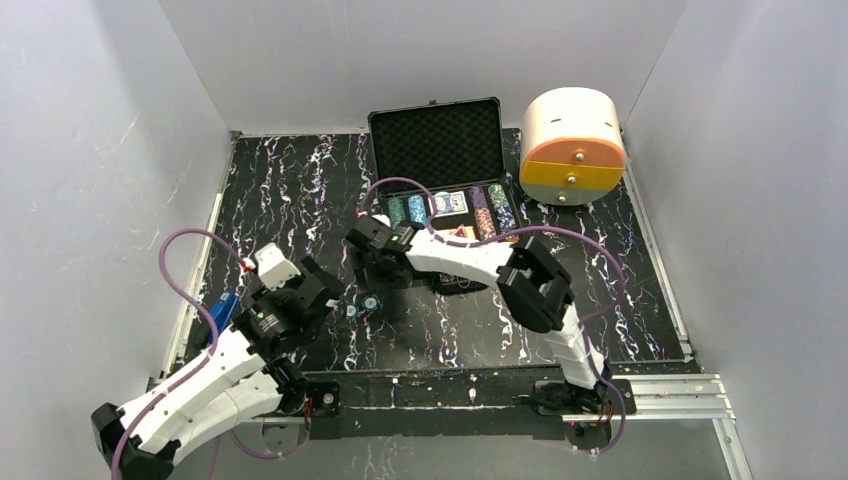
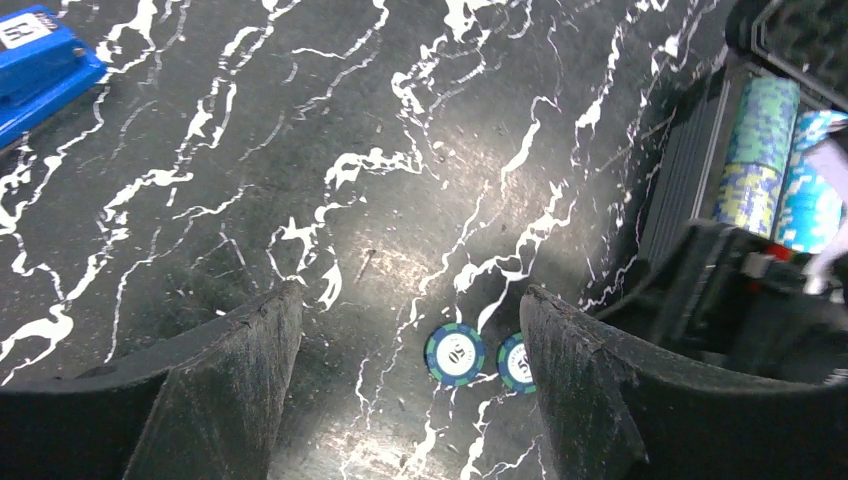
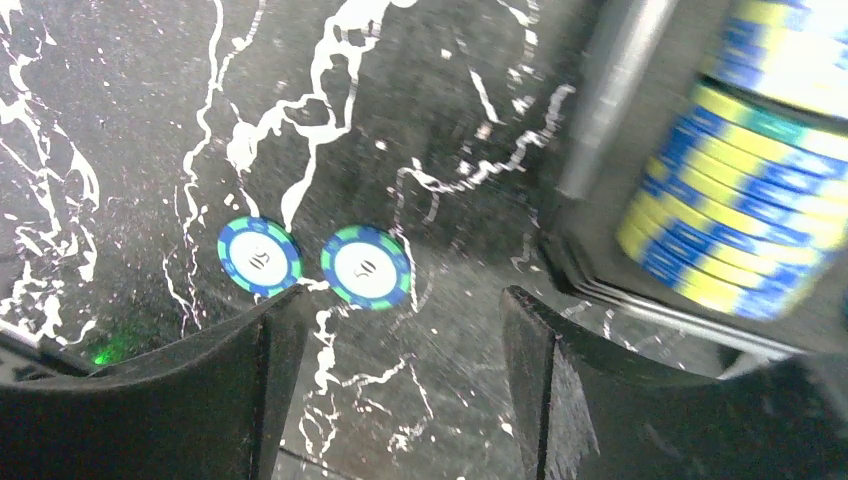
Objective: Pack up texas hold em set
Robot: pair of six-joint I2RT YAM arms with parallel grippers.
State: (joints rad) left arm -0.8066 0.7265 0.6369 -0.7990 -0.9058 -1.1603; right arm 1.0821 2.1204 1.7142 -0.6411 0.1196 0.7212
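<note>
From above, the briefcase (image 1: 436, 150) stands open at the far middle of the table (image 1: 300, 190), lid propped up so its tray faces the arms, with rows of chips (image 1: 490, 208) and a blue card deck (image 1: 452, 203) already seated in it. A white-and-orange box (image 1: 572, 145) sits just right of the case, and a blue tool (image 1: 222, 310) lies at the near left. Two loose chips (image 1: 370, 301) lie flat on the table, near and to the left of the case, which is likely why both arms crowd that spot: the left gripper (image 1: 338, 300) reaches in from the left and the right gripper (image 1: 368, 262) comes across from the case side. In the left wrist view, its fingers (image 2: 230, 390) are spread wide and hold nothing. The two chips lie side by side close to the right finger rather than centred, so a pick would seem to need a shift that way. The case wall and its chip rows fill the right edge. In the right wrist view, the jaws also stand wide and empty above the table. One chip lies just beyond the left finger (image 3: 240, 390), the other a little further inside the gap, and the case rim rises at the right, blurred. Flat chips give little edge to pinch, which may explain the wide, low approach.
</note>
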